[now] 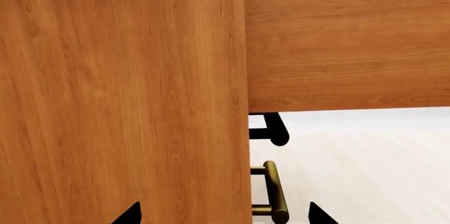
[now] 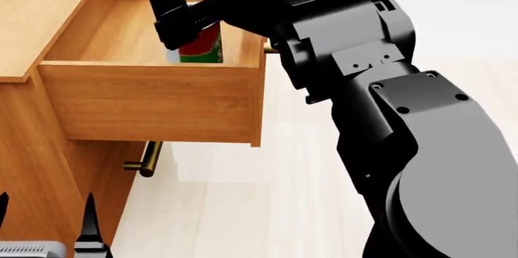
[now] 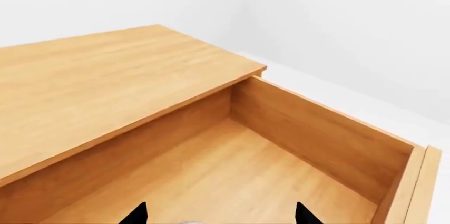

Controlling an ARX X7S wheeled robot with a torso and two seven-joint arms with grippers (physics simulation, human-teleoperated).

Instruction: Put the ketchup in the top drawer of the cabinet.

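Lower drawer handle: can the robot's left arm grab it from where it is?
Probably not. The left gripper sits low beside the cabinet, and the lower drawer handle lies well beyond its fingertips, past the edge of the cabinet's side panel.

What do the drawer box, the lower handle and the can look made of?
Top drawer: honey-brown wood, smooth satin finish, grain lines visible. Lower drawer handle: brass-like metal bar, dull golden sheen. Ketchup: probably a tin can with a red and green printed label, mostly hidden by the right pincer.
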